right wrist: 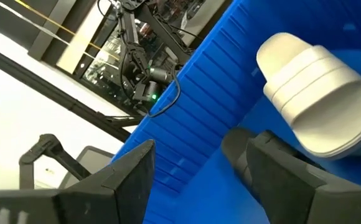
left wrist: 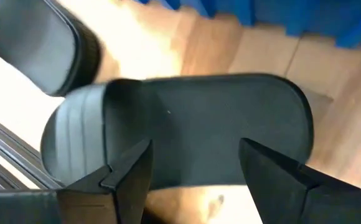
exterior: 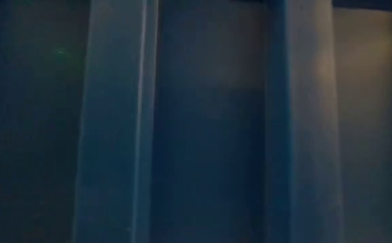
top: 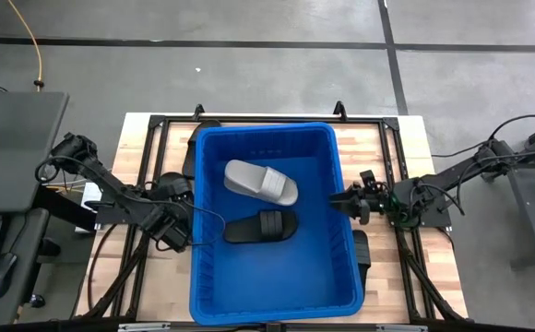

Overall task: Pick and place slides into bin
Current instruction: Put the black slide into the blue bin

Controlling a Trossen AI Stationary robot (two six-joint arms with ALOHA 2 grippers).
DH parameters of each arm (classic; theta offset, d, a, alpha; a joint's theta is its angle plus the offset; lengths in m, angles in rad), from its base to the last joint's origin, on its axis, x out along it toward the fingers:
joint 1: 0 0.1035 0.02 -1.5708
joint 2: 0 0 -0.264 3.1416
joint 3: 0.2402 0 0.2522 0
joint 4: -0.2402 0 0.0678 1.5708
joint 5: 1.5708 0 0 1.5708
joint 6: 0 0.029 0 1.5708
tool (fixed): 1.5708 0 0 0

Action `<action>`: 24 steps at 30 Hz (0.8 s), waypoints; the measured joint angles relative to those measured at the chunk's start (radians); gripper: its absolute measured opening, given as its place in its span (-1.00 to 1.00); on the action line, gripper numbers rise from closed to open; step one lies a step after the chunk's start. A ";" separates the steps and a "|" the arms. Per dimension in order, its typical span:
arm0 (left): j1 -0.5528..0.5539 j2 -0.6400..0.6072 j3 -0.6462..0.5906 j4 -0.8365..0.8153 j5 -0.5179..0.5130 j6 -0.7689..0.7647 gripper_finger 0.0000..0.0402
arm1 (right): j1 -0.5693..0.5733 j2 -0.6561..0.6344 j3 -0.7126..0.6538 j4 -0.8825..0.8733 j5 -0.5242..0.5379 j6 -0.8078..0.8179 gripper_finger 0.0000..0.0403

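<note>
From my remote station, the high view shows the blue bin (top: 272,221) sitting mid-bench on the wooden bench (top: 392,152), with two slides already inside it: a light grey slide (top: 260,182) toward the far side and a black slide (top: 261,226) just nearer, the two close together but apart.

I have the left gripper (top: 177,226) low over the bench, just outside the bin's left wall. Through the left wrist view its fingers (left wrist: 127,171) stand spread, both over the same long edge of another black slide (left wrist: 218,137) lying flat on the wood; I cannot tell whether the fingertips touch it. A further dark slide (top: 203,138) lies at the bin's far-left corner, partly hidden by the rim, and one more dark slide (top: 361,249) rests on the bench just outside the bin's right wall.

The right gripper (top: 341,200) sits at the bin's right rim, reaching just over it. In the right wrist view its fingers (right wrist: 131,171) are spread and hold nothing, with the grey slide and the dark one beside it ahead against the ribbed blue wall.

The low view gives me only dim, blurred vertical bands.
</note>
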 joint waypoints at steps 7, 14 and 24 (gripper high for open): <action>0.001 0.000 -0.006 0.001 -0.050 -0.048 0.13 | 0.000 0.000 0.000 -0.010 0.004 0.069 0.19; 0.000 0.007 -0.006 -0.042 -0.049 -0.060 0.24 | 0.001 -0.002 0.003 -0.065 0.064 0.211 0.18; 0.001 0.007 -0.007 -0.046 -0.089 -0.100 0.35 | 0.000 -0.002 0.003 -0.097 0.120 0.307 0.17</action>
